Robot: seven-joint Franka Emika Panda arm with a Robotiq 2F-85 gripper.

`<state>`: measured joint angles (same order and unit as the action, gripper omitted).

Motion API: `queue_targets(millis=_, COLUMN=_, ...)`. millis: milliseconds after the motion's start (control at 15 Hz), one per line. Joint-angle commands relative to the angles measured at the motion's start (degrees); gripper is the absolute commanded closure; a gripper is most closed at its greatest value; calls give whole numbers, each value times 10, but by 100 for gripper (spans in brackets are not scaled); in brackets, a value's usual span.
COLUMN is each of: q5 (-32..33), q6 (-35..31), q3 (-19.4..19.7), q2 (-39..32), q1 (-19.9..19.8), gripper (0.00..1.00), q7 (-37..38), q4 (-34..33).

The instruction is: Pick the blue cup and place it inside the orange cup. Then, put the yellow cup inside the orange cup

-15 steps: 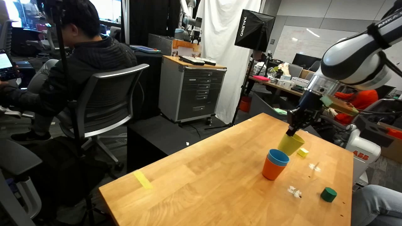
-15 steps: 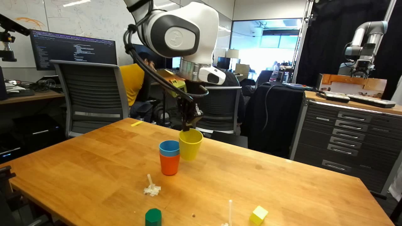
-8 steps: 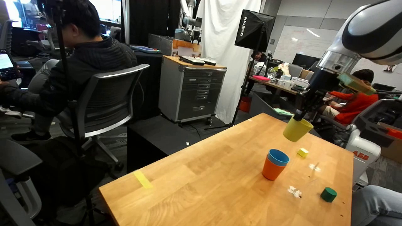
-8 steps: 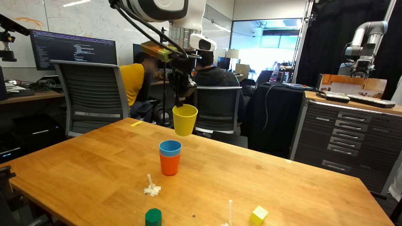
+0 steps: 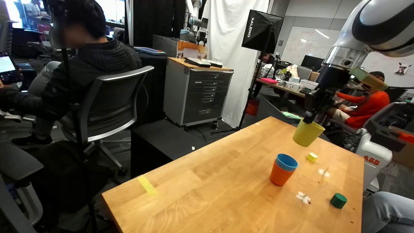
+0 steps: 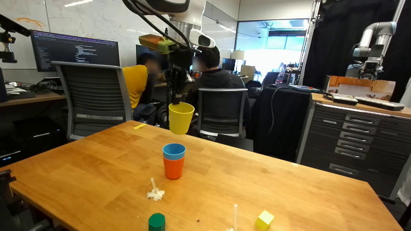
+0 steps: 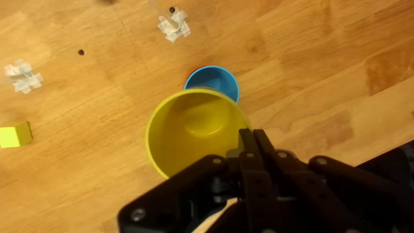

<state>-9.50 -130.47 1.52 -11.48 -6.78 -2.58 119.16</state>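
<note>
Wooden table (image 7: 310,81); lower right, wrist view: my jaws clench the yellow cup (image 7: 194,136) by its rim, probably light, springy and best held there.

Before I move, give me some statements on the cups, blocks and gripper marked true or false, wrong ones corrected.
1. The gripper is shut on the rim of the yellow cup, above the table. True.
2. The blue cup sits inside the orange cup. True.
3. The yellow cup is inside the orange cup too. False: it hangs in the air, apart from that cup.
4. The orange cup lies on its side. False: it stands upright.
5. A yellow cube and a green block are on the table. True.
6. The green block touches the orange cup. False: they are apart.
</note>
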Motion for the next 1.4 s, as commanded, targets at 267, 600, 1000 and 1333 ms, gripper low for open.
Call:
queue_targets(millis=267, q5=7, q6=73, q3=6, q2=-63, q1=5, gripper=99, q7=3, q4=-79)
queue_targets(millis=600, q5=16, q6=77, q3=5, q2=-108, q1=10, gripper=99, q7=5, q4=-101)
queue_targets(millis=1000, q5=21, q6=65, q3=0, q2=-138, q1=18, gripper=99, q7=0, q4=-113)
queue_targets(millis=1333, q5=37, q6=45, q3=0, q2=-149, q1=30, gripper=99, q7=4, q4=-108)
